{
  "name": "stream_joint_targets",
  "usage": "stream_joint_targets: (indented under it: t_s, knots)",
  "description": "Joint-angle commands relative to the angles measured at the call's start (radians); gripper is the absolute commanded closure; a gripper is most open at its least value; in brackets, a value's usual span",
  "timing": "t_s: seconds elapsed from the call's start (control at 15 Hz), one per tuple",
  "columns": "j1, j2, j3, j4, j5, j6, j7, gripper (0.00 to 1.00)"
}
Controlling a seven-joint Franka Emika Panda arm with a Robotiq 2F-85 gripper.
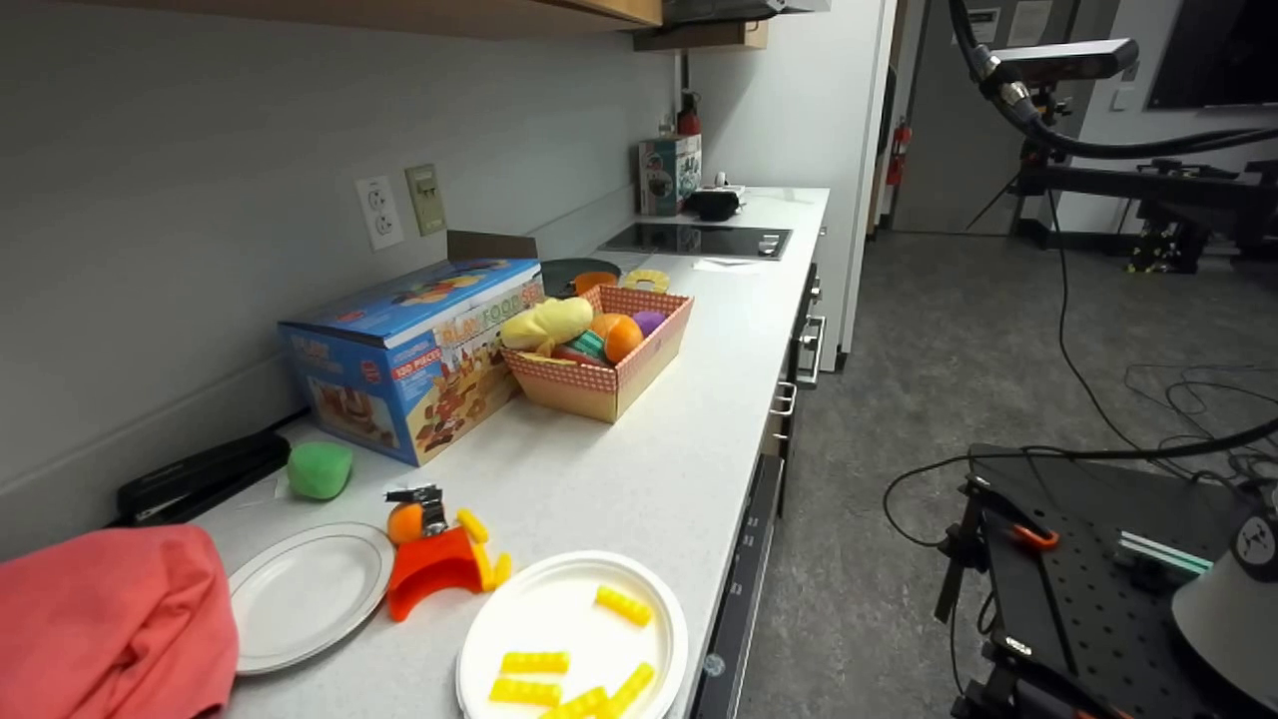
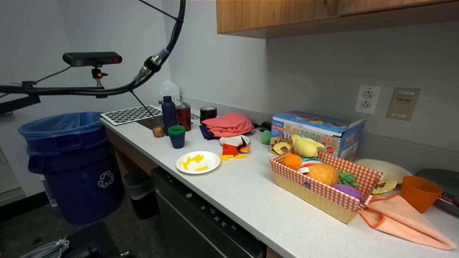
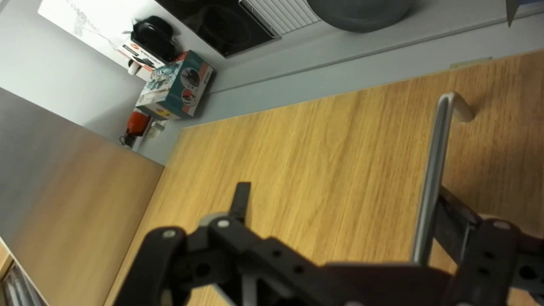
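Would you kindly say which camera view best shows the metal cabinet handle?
The wrist view: there the metal handle is large, beside a finger of the open gripper. In both exterior views the wooden cabinets are cut off at the top; neither shows the handle clearly.

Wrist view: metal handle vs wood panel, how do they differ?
Look: the handle is plain grey and metallic, while the panel is tan with visible wood grain.
Size: the handle is a slim bar, the panel a broad sheet.
Pose: the handle stands off the surface, bent in at its visible end; the panel lies flat behind it.
Shared: both are partly hidden by the jaws.
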Motion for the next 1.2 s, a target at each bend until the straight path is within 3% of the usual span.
stream_joint_targets:
  t_s: [0.0, 0.07, 0.47, 1.13]
  knots:
    - [0.002, -0.035, 0.000, 0.028, 0.005, -0.151, -0.027, 0.00]
    - [-0.039, -0.114, -0.028, -0.100, 0.037, -0.076, -0.035, 0.00]
    - [-0.063, -0.258, -0.088, -0.261, 0.156, 0.078, -0.049, 0.00]
    - [-0.139, -0.434, -0.130, -0.464, 0.131, 0.243, -0.055, 0.00]
